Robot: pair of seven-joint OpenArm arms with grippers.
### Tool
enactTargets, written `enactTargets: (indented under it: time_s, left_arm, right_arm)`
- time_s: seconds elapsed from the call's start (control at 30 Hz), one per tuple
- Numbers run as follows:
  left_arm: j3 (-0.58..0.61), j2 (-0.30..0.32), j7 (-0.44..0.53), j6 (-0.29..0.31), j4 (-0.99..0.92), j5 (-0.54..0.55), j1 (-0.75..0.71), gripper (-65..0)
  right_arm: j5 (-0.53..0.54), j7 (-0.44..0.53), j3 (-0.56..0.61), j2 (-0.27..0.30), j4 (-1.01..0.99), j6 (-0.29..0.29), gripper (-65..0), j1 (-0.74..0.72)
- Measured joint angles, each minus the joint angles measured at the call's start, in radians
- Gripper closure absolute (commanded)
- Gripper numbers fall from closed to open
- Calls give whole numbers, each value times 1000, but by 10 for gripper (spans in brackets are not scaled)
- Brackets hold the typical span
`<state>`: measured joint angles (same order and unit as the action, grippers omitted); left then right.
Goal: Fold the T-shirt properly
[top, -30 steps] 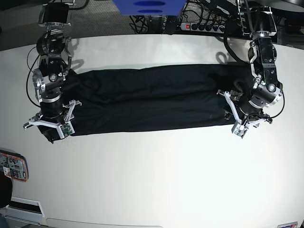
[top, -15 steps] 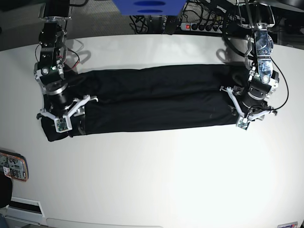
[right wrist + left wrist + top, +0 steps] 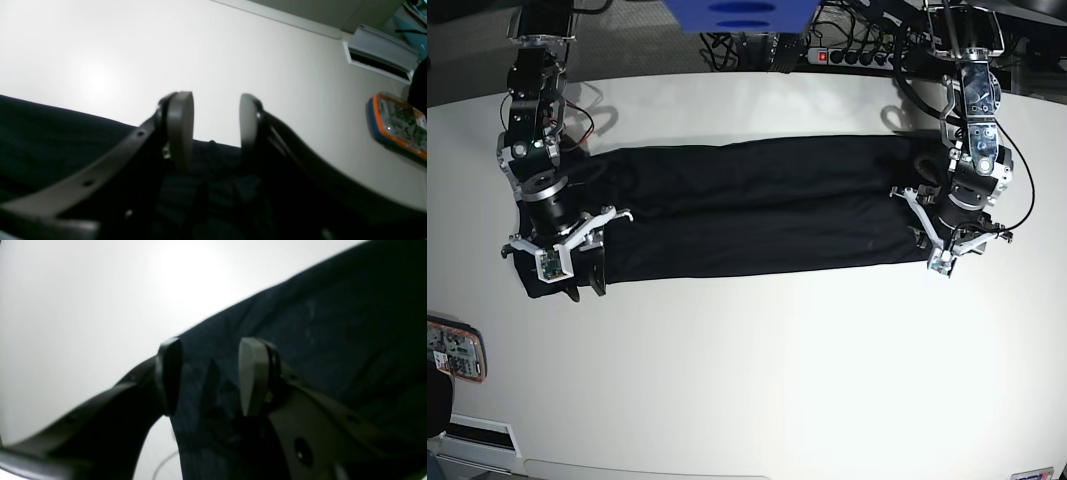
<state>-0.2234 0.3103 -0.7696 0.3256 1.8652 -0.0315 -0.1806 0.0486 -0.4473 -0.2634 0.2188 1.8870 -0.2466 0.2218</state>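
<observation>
I am seeing the T-shirt (image 3: 757, 210) showing plain black, with no print or pattern anywhere on it. The surface (image 3: 777, 370) under it is reading as a flat off-white, glaring brighter where the light hits in both wrist views. The left hand (image 3: 208, 373) is showing grey pads on black fingers, and the right hand (image 3: 215, 128) is looking the same: pale grey pads, black arms behind. In the base view both hands are showing white brackets. Near the surface's edge a phone-like device (image 3: 397, 125) is showing an orange rim over blue.
</observation>
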Motion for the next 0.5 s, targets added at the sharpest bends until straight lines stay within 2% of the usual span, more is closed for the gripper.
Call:
enactTargets:
  time_s: [0.2, 0.33, 0.5]
  left_arm:
    - [0, 0, -6, 2, 0, 3, 5, -275]
    - [-2, 6, -133, 0, 0, 18, 7, -274]
    - [-23, 17, -126, 0, -1, 142, 25, -274]
  right_arm:
    - [0, 0, 5, 0, 0, 0, -217, 0]
    - [0, 0, 7, 0, 0, 0, -217, 0]
    - [0, 5, 51, 3, 6, 3, -217, 94]
